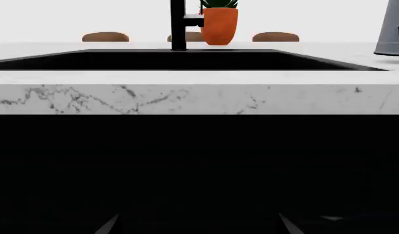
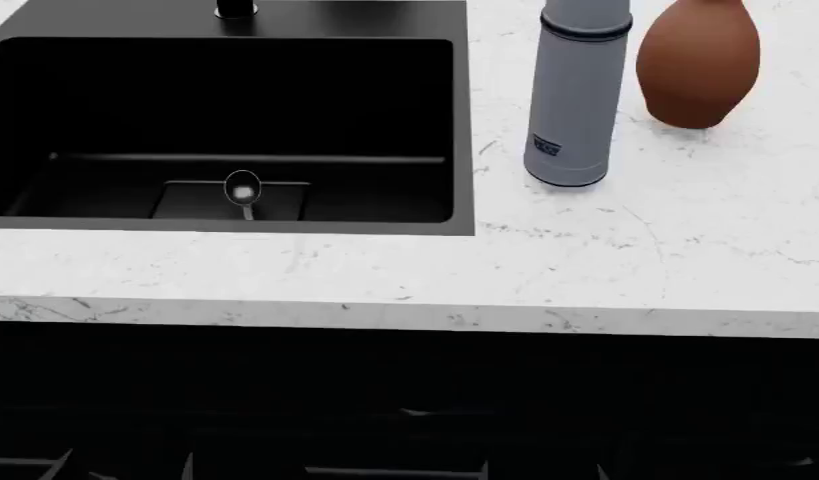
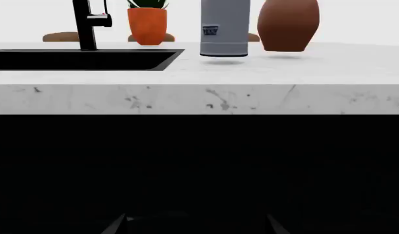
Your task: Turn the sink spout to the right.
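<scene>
The sink spout (image 1: 178, 24) is a slim black column at the far rim of the sink (image 1: 180, 60), with a thin side lever pointing right. Only its base (image 2: 236, 8) shows in the head view, behind the black sink (image 2: 356, 18). It also shows in the right wrist view (image 3: 85, 24), beyond the sink (image 3: 82, 59). My left gripper (image 1: 199, 226) and right gripper (image 3: 194, 226) are both open and empty. They hang low in front of the dark cabinet, below the counter's edge and well short of the spout.
A spoon (image 2: 242, 190) lies on the sink's drain panel. A grey flask (image 2: 576, 95) and a brown vase (image 2: 696, 60) stand on the white marble counter (image 2: 649, 260) right of the sink. An orange plant pot (image 1: 218, 24) stands behind the spout.
</scene>
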Robot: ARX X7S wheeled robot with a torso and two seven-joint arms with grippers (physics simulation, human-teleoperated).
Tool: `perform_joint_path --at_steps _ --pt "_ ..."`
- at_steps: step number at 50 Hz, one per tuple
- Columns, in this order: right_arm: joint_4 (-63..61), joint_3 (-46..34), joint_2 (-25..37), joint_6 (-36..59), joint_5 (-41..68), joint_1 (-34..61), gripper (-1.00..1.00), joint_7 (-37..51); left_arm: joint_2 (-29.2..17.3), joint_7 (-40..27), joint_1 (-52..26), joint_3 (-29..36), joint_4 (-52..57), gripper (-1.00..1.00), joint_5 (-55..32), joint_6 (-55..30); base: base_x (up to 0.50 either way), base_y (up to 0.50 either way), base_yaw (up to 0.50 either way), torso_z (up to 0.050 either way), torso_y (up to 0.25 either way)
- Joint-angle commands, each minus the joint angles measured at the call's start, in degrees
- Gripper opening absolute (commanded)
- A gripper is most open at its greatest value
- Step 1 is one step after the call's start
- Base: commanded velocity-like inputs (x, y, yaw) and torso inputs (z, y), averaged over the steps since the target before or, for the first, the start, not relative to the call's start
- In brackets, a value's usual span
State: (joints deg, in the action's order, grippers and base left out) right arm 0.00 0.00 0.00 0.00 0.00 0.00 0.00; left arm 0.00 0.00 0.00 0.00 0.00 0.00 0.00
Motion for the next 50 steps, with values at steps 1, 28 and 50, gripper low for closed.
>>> perform_joint_path --at_steps 1,28,50 --pt "-0.25 -10.06 8.40 0.00 8.44 0.92 1.00 9.99 -0.57 -0.64 0.00 0.64 0.00 1.00 -0.56 0.00 0.00 0.00 0.00 0.000 0.000" --pt "1.28 -11.25 9.30 -1.49 8.07 1.16 1.00 11.24 -4.44 2.65 3.12 4.61 4.10 1.00 -10.58 8.82 0.00 0.00 0.00 0.027 0.000" --pt "-15.24 -10.29 12.20 8.65 10.08 0.43 1.00 13.60 -7.22 -2.71 3.11 4.87 12.64 1.00 -8.74 3.90 0.00 0.00 0.00 0.034 0.000"
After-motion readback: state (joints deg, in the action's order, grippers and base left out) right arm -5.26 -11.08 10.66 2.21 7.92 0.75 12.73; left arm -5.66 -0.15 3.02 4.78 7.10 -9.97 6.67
